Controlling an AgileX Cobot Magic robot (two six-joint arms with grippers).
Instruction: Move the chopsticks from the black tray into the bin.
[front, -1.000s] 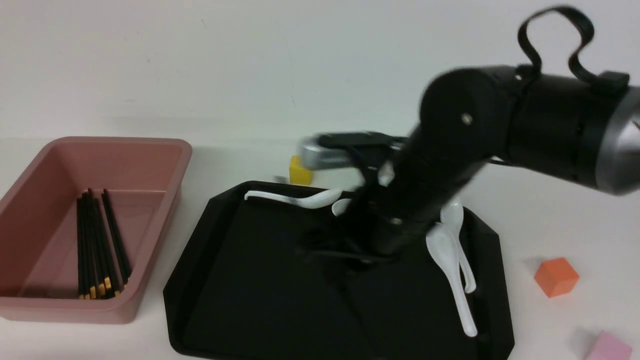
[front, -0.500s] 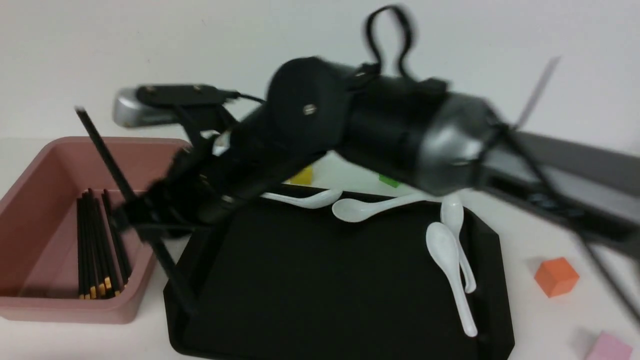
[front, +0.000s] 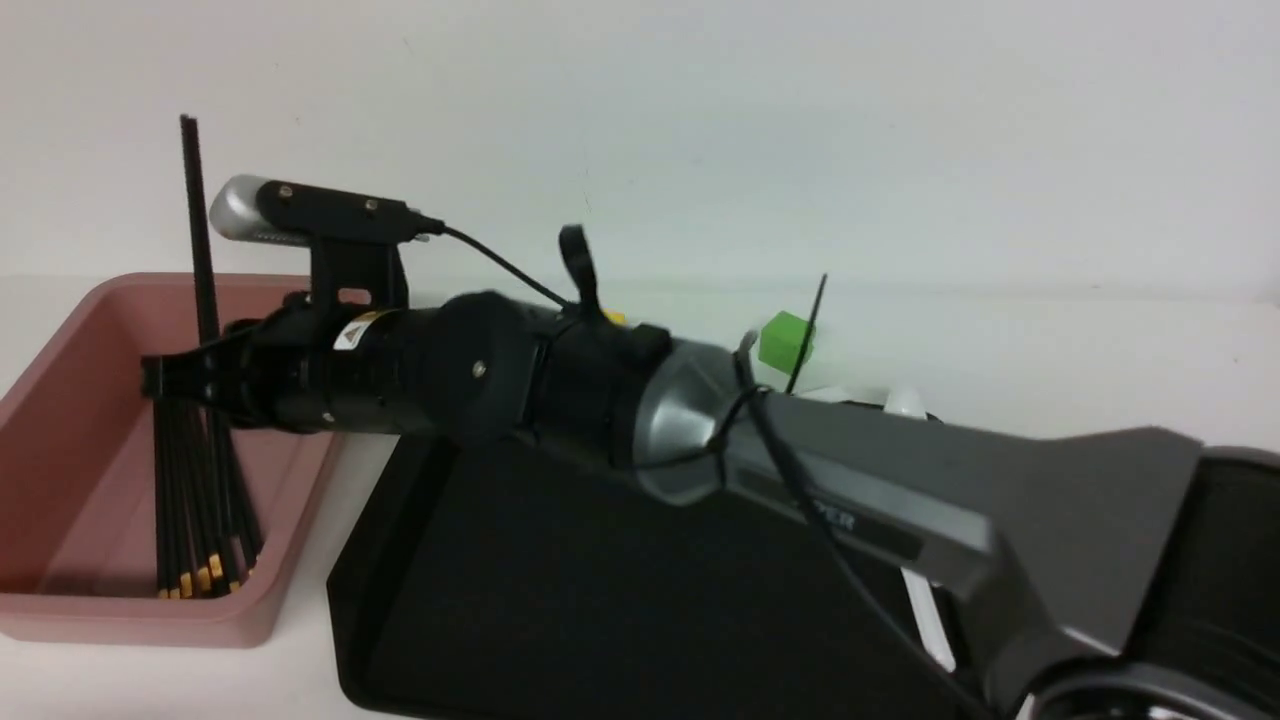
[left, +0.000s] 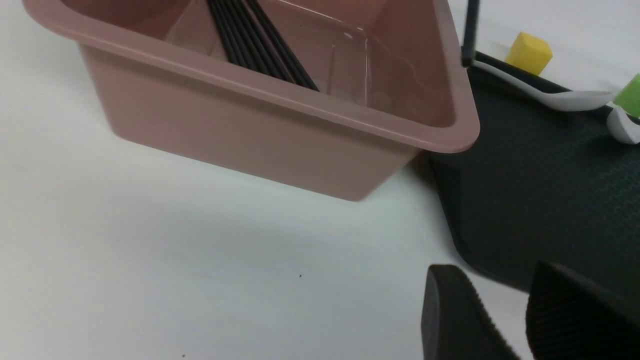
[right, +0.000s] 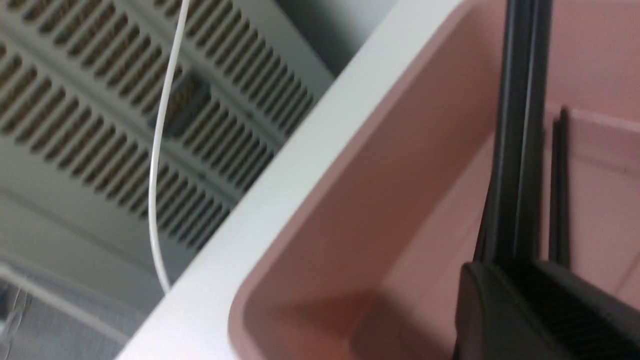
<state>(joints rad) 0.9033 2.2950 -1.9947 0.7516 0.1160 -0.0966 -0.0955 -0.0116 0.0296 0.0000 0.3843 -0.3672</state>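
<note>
Grips two chopsticks (front: 193, 200) upright in the right gripper (front: 175, 385), jaws clamped, inside the bin (front: 120, 285) rim. Hangs the left gripper (left: 510, 320) near the black tray (left: 550, 175) edge, jaws seemingly slightly apart, empty.

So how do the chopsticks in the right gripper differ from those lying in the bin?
The held chopsticks stand nearly upright, clamped in the right gripper; the binned chopsticks lie flat, bundled on the bin floor. The held chopsticks rise above the rim; the binned chopsticks sit below it. Both are thin and black.
</note>
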